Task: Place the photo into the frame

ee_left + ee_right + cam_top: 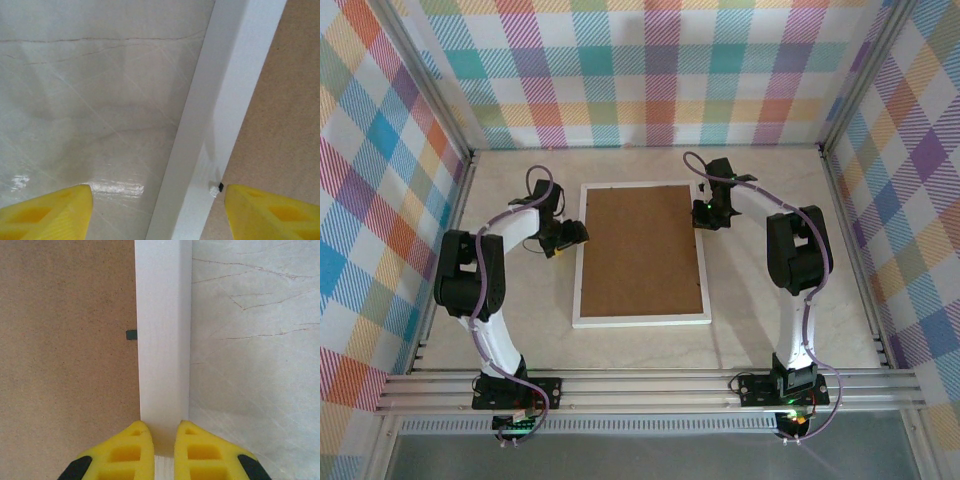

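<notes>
The table [740, 330] carries the frame [640, 320], which lies flat in the middle with its face down and its brown board [640, 250] up. The long sides run away from the arm bases.

I judge the frame stiff but fragile because of its pane, rather heavy for one claw, and smooth on the white border. I would take it by the border at both long sides and not press on the middle of the board. The board seems light and a little flexible. Whether the photo lies under it, I cannot tell.

The left claw [565, 237] is at the left long side. Its fingers are spread, and in the left wrist view the border [225, 100] passes between them, one finger over the table and one over the board.

The right claw [710, 212] is at the right long side, toward the far corner. Its fingers are closed on the border [162, 330], one on each side. It pinches the border, I think.

A small black tab [131, 334] at the inner edge holds the board.
</notes>
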Tool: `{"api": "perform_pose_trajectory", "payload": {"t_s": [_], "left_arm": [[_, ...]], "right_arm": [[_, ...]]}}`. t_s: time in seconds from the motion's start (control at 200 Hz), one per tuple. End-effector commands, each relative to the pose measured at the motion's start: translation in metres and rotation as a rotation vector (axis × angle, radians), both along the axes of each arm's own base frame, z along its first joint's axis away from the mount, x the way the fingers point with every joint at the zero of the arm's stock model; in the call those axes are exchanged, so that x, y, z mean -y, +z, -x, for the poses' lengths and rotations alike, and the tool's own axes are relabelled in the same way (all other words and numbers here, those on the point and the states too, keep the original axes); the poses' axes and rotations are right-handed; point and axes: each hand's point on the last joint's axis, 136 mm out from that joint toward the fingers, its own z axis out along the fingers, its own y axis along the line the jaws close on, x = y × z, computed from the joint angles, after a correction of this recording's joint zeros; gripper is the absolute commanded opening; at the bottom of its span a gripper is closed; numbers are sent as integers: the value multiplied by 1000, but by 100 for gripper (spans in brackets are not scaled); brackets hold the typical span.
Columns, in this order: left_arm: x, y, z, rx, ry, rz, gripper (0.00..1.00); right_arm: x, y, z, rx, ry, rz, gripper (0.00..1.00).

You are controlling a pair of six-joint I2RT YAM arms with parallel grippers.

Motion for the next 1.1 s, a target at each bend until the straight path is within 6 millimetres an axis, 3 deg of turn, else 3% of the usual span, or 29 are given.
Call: {"api": "perform_pose_trajectory", "payload": {"t_s": [0.0,0.29,0.62,1.1], "left_arm": [[4,-7,-2,-20,-10,-2,71],[2,-13,0,-38,-12,-17,71],[-11,28,-9,58,-6,-83,72],[-7,-1,-11,-1,-16,-69,72]], "right_arm": [[1,-30,30,-134,-1,8,11],[1,-30,30,-135,0,5,11],[2,-29,30,-133,-1,13,11],[1,-29,30,-135,1,6,11]]}}
